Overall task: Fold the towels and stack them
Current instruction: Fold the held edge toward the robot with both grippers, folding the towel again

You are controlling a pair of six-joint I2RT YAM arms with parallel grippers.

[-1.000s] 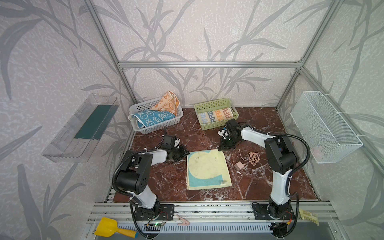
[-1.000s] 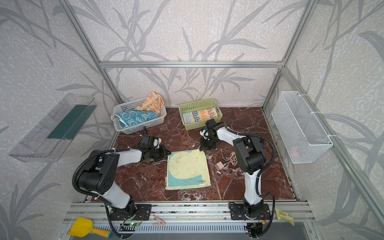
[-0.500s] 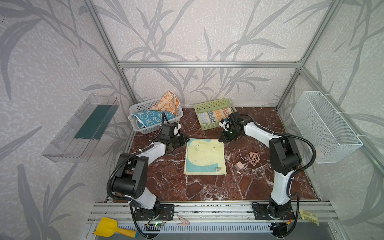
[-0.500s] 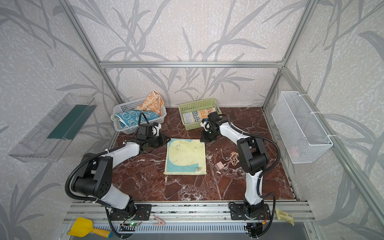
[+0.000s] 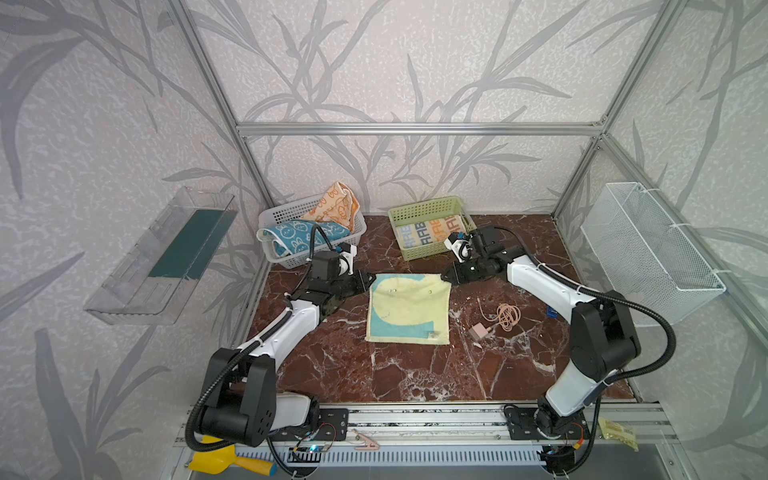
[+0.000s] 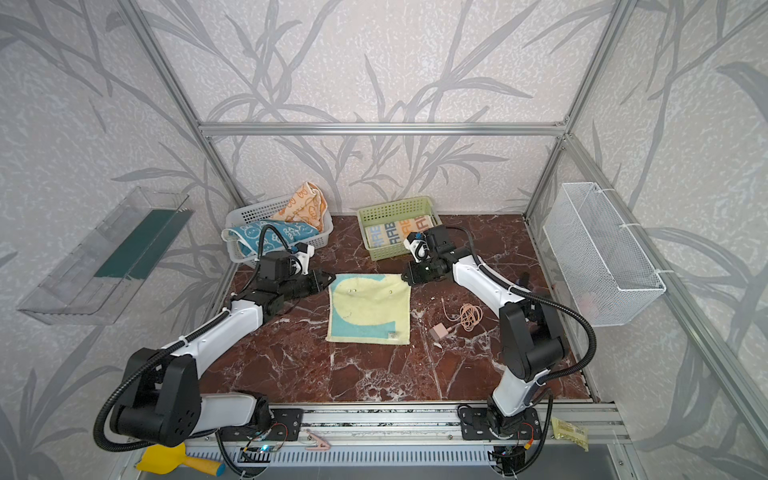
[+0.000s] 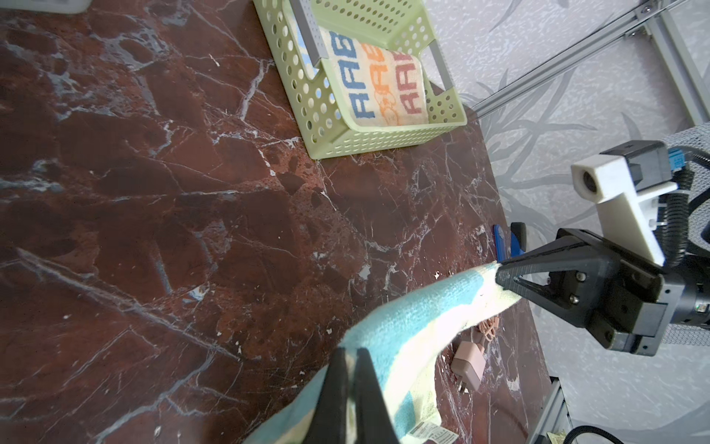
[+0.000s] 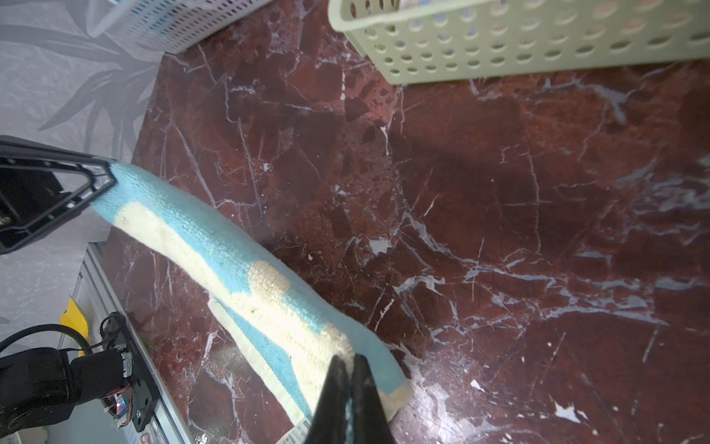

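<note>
Starting at the left, the white basket [image 5: 286,259] holds a blue towel [image 5: 299,237] and an orange towel [image 5: 336,205], both loose and unfolded. Just in front of it, the left end effector [image 5: 371,277] is closed narrow on the far-left corner of the yellow towel [image 5: 409,307]. That towel lies mid-surface [image 5: 374,374], with only its far edge raised. Behind it, a folded lettered towel [image 5: 428,232] sits in the green basket [image 5: 424,203]. The right end effector [image 5: 445,277] is pinched narrow on the far-right corner.

Both wrist views show only the fingertips biting the cloth, so a corner could probably slip free if the arms pull apart or lift unevenly. The edge would then drop and the fold would skew. If one arm leads the other, the edges may land out of line. A drift to the right could drag the towel onto the charger [image 5: 478,332] and its cable [image 5: 505,316], which lie near that side.

The yellow towel looks nearly square, so I cannot tell a clear long axis. Its held edge runs left to right between the end effectors. Its sides run back to front, toward the rail, and its label sits at the near-right corner.
</note>
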